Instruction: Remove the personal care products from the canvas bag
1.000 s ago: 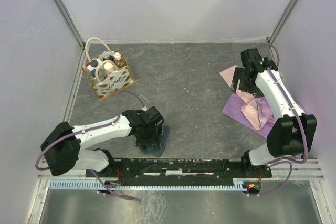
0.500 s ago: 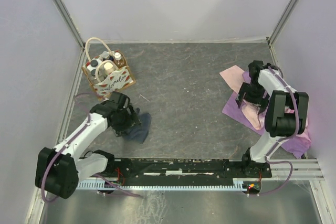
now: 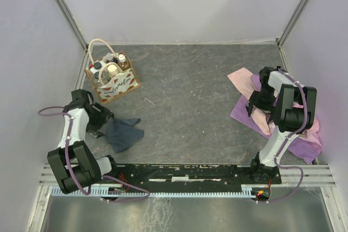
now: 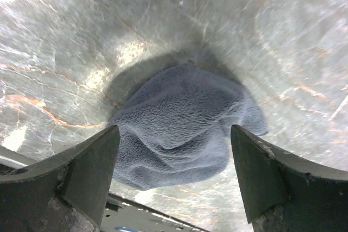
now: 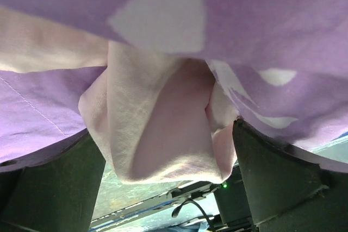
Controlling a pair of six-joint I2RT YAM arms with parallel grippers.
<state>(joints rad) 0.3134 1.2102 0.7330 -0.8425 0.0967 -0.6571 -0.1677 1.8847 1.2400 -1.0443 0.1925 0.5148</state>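
Observation:
The canvas bag (image 3: 120, 86) stands upright at the far left of the table. The personal care products (image 3: 112, 69) stand inside it, among them a tan bottle with a white cap (image 3: 123, 60). My left gripper (image 3: 99, 121) is in front of the bag and low over the table. In the left wrist view it (image 4: 174, 137) is open, with a dark grey cloth (image 4: 185, 126) lying on the table between the jaws. My right gripper (image 3: 256, 104) is at the right; in the right wrist view it (image 5: 163, 156) is open over a pink-purple cloth (image 5: 157, 129), a fold between the jaws.
The dark grey cloth (image 3: 124, 133) lies crumpled at the front left, right of my left gripper. The pink-purple cloth (image 3: 272, 115) spreads over the right side as far as the wall. Grey walls close in the table on three sides. A black rail (image 3: 185, 173) runs along the near edge.
My left arm swung from the front middle to the left side, dragging the dark grey cloth with it. My right arm folded back and lowered onto the pink-purple cloth.

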